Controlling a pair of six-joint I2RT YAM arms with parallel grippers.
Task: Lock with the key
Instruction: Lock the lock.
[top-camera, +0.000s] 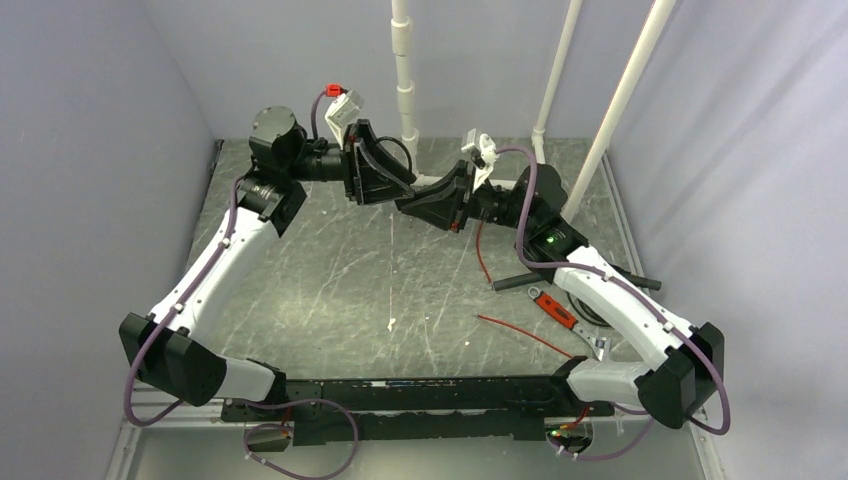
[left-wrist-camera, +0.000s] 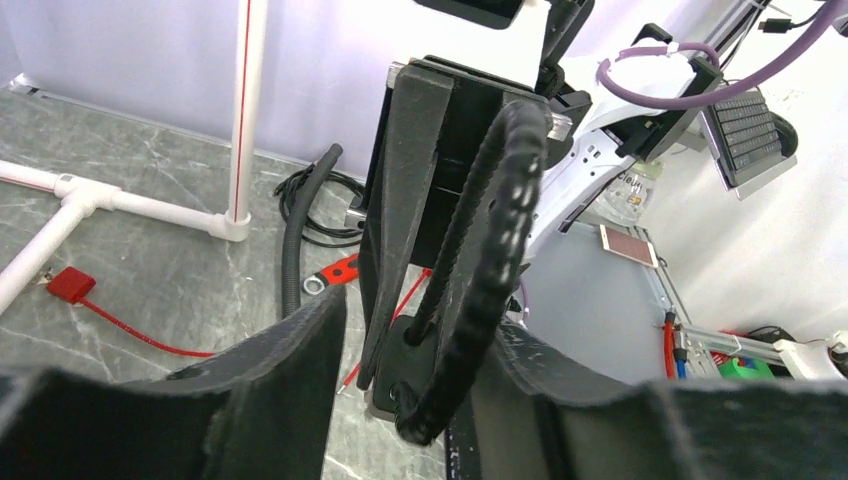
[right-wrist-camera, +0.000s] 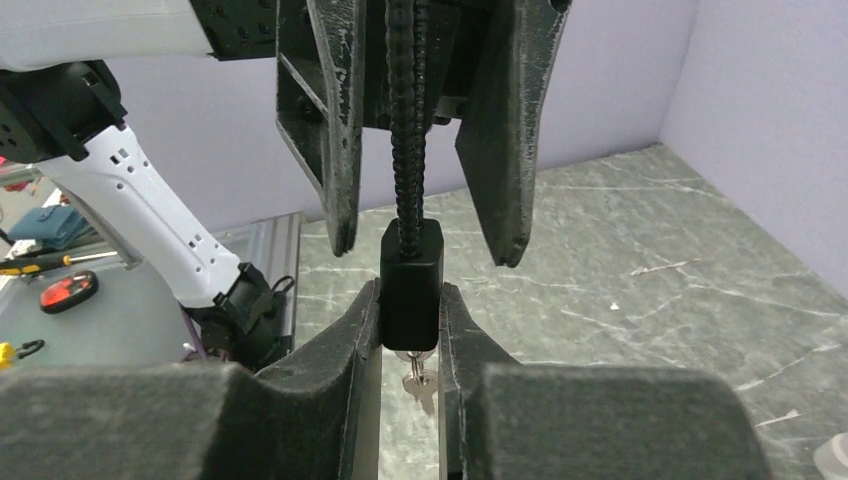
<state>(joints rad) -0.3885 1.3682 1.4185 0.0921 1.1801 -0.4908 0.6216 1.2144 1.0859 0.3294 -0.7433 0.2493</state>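
The lock (right-wrist-camera: 410, 275) is off the table (top-camera: 380, 300), held in the air where the two arms meet, in the upper middle of the overhead view. In the lower middle of its own wrist view, the right gripper (right-wrist-camera: 410, 300) has its fingers pressed flat against both sides of the black lock body. It is clamped on the lock with no gap showing. A ribbed black cable (right-wrist-camera: 405, 140) rises from the top of the body toward the top of that frame. The left gripper (right-wrist-camera: 422, 250) comes in from above there, with its two fingers spread wide, one on each side of the cable. There is clear space on both sides, and it holds nothing. The left wrist view agrees: the body and looped cable sit between its fingers without touching them.

A key (right-wrist-camera: 417, 385) hangs below the body, between the right fingers at the bottom of the frame. It looks to be in the keyhole, though the slot itself is hidden.

Judged from this, lifting and steadying the lock are done and the key appears to be in place. What remains is for the left gripper to take the lock from the right one, then the turn itself. The left gripper has not taken the key and sits on the cable side of the body, opposite the key. Whether the cable end is seated and latched cannot be told.
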